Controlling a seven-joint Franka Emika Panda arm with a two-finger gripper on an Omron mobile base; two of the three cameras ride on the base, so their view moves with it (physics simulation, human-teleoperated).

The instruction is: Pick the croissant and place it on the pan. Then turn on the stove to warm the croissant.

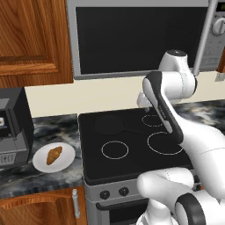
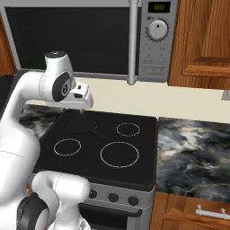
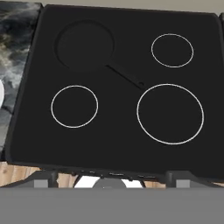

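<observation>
The stove is sitting as the biggest piece of the scene, a black glass cooktop showing 3 white-outlined burner rings, with small black knobs lining its silver front, which is where the heating step will have to be done. Above it the silver microwave is hanging on the wall between wooden cabinets. The white arm is rising from the base and folding over the cooktop, so the hand camera is looking straight down on the burners, probably to survey the work area before reaching anywhere.

The pan is sitting on the far left burner, its dark handle angling toward the middle of the cooktop; it is lying empty and ready to receive the pastry. On the marbled counter just left of the stove, the white plate is carrying the croissant, well apart from the pan.

The gripper is hovering above the rear of the cooktop near the pan, with its jaws standing spread wide and holding nothing. Judging by this, the pick is not yet begun: the arm will need to swing left toward the plate.
</observation>
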